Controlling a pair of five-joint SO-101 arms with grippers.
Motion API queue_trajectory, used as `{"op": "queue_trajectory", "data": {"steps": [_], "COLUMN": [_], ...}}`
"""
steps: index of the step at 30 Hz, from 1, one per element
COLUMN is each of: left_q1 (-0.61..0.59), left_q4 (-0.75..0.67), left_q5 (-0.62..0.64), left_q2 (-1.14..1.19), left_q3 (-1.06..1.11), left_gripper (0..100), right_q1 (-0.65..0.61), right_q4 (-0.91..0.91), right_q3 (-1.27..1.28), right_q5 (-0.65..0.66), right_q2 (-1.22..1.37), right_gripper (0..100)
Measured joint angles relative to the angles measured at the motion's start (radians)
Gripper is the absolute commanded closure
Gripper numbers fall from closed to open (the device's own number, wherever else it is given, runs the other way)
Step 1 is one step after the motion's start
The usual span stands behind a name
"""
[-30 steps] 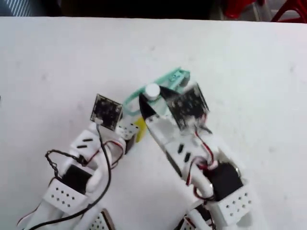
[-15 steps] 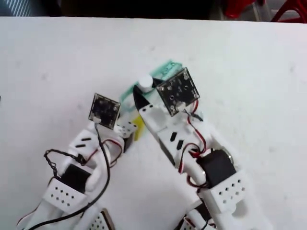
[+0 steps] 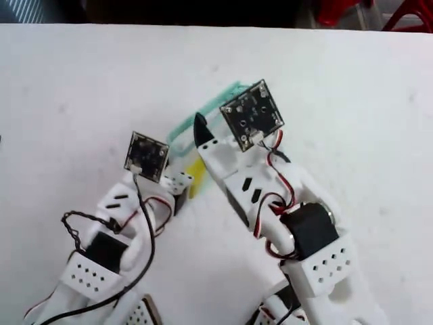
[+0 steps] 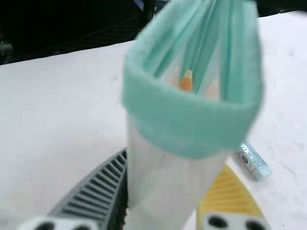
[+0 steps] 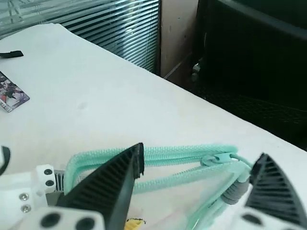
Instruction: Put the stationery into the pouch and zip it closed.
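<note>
The left gripper (image 4: 163,196) is clamped on the pouch (image 4: 192,120), whose green-rimmed mouth gapes open. The right gripper (image 5: 192,189) hangs over that mouth, jaws spread wide and empty.

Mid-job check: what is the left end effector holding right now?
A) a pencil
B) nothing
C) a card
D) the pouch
D: the left wrist view shows the pouch clamped in the left end effector, which grips it from both sides.

White table (image 3: 352,81) — a card (image 5: 10,98), a pale-blue box (image 4: 253,161).
</note>
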Motion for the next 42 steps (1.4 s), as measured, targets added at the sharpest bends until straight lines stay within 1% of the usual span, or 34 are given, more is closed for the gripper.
{"op": "queue_trajectory", "data": {"steps": [3,5,6,7,9,10,12,13,15,17,19,21,23,24,26,27,28,29,31,32,35,36,38,41,42], "left_q1": [0.0,0.0,0.0,0.0,0.0,0.0,0.0,-0.003,-0.029,-0.037,0.011,0.038,0.003,-0.026,-0.035,-0.034,-0.058,-0.087,-0.086,-0.075,-0.095,-0.091,-0.066,-0.097,-0.087], "left_q4": [0.0,0.0,0.0,0.0,0.0,0.0,0.0,0.0,0.0,0.0,0.005,0.032,0.038,0.038,0.04,0.035,0.026,0.014,-0.014,-0.025,-0.031,-0.031,-0.031,-0.031,-0.031], "left_q5": [0.0,0.0,0.0,0.0,0.0,0.0,0.0,0.0,0.003,0.025,0.026,-0.005,-0.015,0.0,0.032,0.023,0.008,0.003,0.017,0.011,0.009,0.018,0.018,0.023,0.032], "left_q2": [0.0,0.0,0.0,0.0,0.0,0.0,0.0,0.0,0.0,0.0,0.0,-0.006,-0.02,-0.026,-0.038,-0.048,-0.057,-0.064,-0.078,-0.084,-0.101,-0.107,-0.114,-0.114,-0.114], "left_q3": [0.0,0.0,0.0,0.0,0.0,0.0,0.0,0.0,0.0,0.0,0.0,-0.006,-0.012,-0.012,-0.011,-0.011,-0.011,-0.005,0.025,0.029,0.037,0.046,0.048,0.048,0.048], "left_gripper": [80,80,80,80,80,80,80,80,80,80,80,80,80,80,80,80,80,80,80,80,80,80,80,80,80], "right_q1": [0.005,0.034,0.055,0.08,0.146,0.189,0.275,0.316,0.394,0.446,0.483,0.516,0.526,0.526,0.523,0.523,0.523,0.525,0.528,0.526,0.514,0.502,0.474,0.482,0.477], "right_q4": [0.025,0.061,0.086,0.112,0.166,0.187,0.221,0.239,0.279,0.313,0.325,0.318,0.281,0.25,0.178,0.146,0.129,0.12,0.104,0.097,0.066,0.048,0.012,-0.028,-0.04], "right_q3": [-0.037,-0.071,-0.095,-0.12,-0.176,-0.196,-0.216,-0.216,-0.212,-0.183,-0.121,-0.032,0.077,0.135,0.241,0.29,0.325,0.348,0.382,0.397,0.434,0.453,0.485,0.486,0.483], "right_q5": [0.0,0.0,0.0,0.0,0.0,0.002,0.002,0.002,0.002,0.002,0.002,0.002,0.002,0.002,0.002,0.002,0.002,0.002,0.002,0.002,0.003,0.003,0.003,0.003,0.003], "right_q2": [0.0,0.0,0.0,0.0,0.0,0.0,0.0,0.0,0.0,0.0,0.0,0.002,0.005,0.005,0.005,0.005,0.005,0.006,0.006,0.006,0.006,0.006,0.023,0.103,0.146], "right_gripper": [73.0,73.4,76.2,81.8,98.0,99.0,90.8,88.9,89.2,91.6,93.6,93.8,91.6,89.6,85.9,84.9,84.4,84.4,84.0,82.6,75.4,74.6,76.5,81.1,82.2]}}
